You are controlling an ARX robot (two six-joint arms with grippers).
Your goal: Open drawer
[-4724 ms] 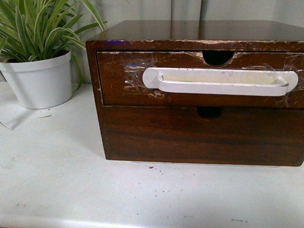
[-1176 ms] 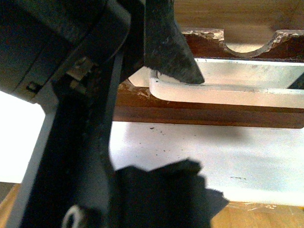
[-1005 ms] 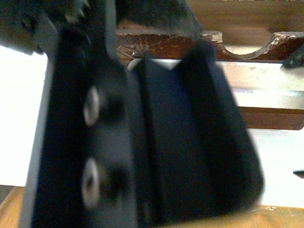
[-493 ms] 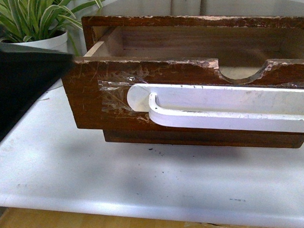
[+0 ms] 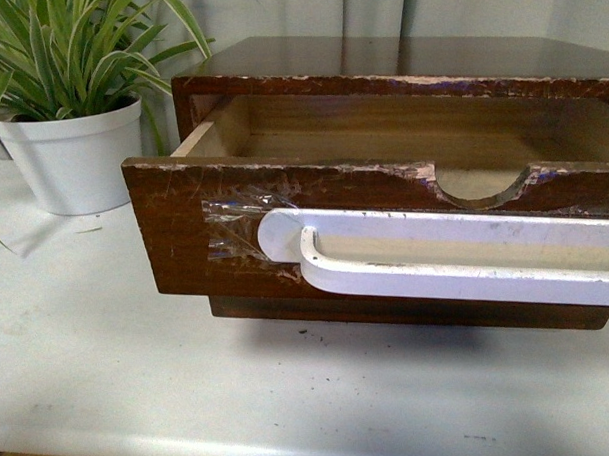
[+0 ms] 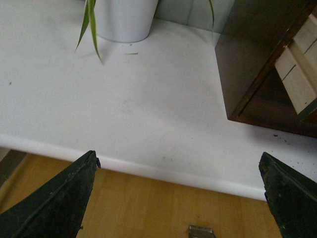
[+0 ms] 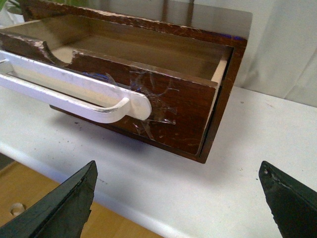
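The dark brown scratched drawer stands pulled out of the wooden cabinet, showing its pale wood inside. Its long white handle is taped across the front, below a half-round notch. The right wrist view shows the same drawer and handle. The left wrist view shows the cabinet's side and the drawer's pale side. My left gripper is open and empty, back over the table's front edge. My right gripper is open and empty, clear of the drawer. Neither arm shows in the front view.
A plain lower drawer front sits under the open drawer. A potted plant in a white pot stands left of the cabinet on the white table. Wooden floor lies beyond the table's front edge.
The drawer was shut at first and now stands pulled out. The dark arm that filled the front view a second ago has drawn back out of that view.
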